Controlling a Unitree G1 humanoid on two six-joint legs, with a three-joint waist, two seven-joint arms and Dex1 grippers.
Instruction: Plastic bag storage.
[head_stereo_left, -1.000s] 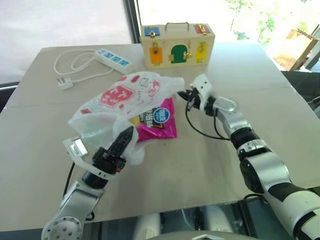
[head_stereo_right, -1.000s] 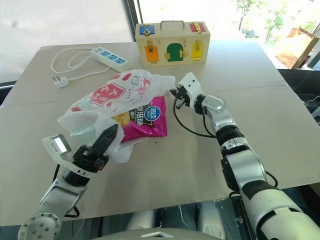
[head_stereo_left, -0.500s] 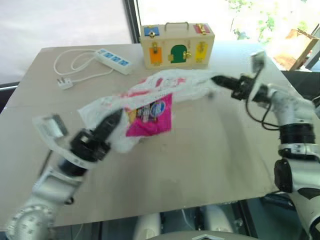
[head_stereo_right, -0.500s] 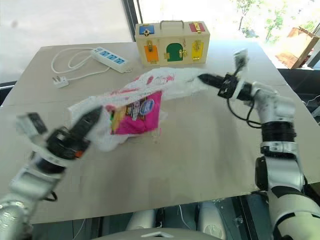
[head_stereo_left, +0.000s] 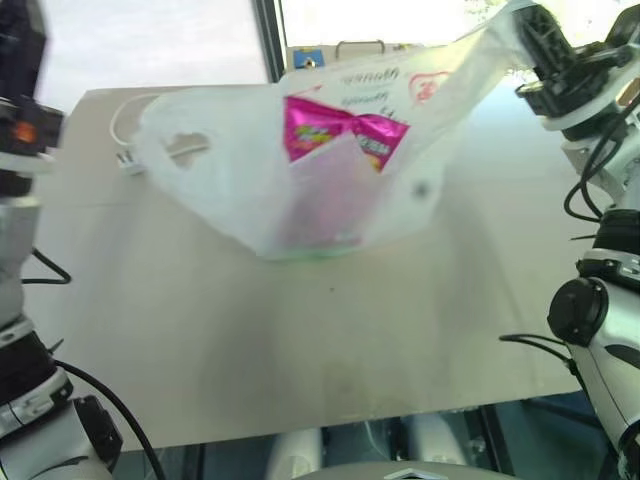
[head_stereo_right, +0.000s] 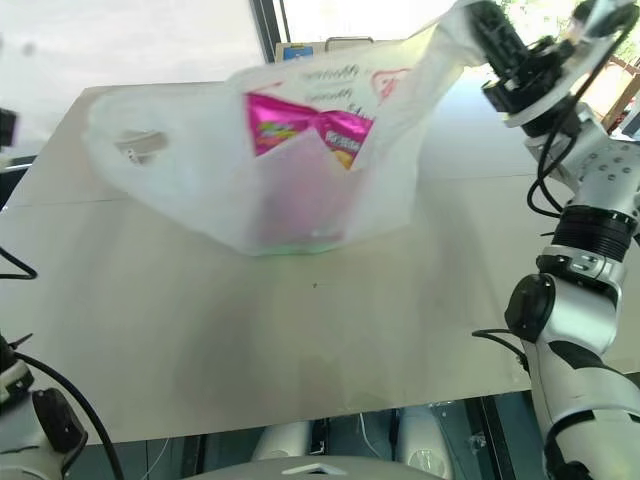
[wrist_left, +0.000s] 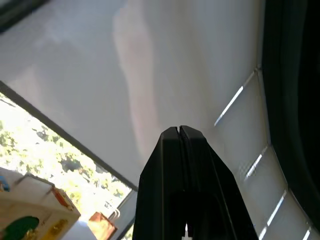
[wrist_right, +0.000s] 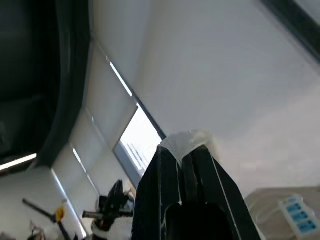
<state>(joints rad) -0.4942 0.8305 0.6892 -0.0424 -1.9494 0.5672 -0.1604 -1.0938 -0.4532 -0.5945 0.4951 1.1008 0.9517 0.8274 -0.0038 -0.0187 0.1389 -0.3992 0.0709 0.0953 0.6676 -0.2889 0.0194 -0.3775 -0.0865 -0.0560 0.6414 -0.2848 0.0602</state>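
Now one plastic bag (head_stereo_left: 260, 190) hangs across the upper middle of the frame above the desk (head_stereo_left: 300, 340), holding one magenta crisp packet (head_stereo_left: 345, 130). A second ago it lay on the desk. The right end effector (head_stereo_left: 530, 25) is clamped on its corner; the left end effector (wrist_left: 178, 131) is closed, empty.

Translucent white crinkly plastic bag (head_stereo_left: 240, 190) bears red printed marks near the black right tool (head_stereo_right: 478, 18); a shiny magenta crisp packet (head_stereo_left: 340, 130) shows through it.
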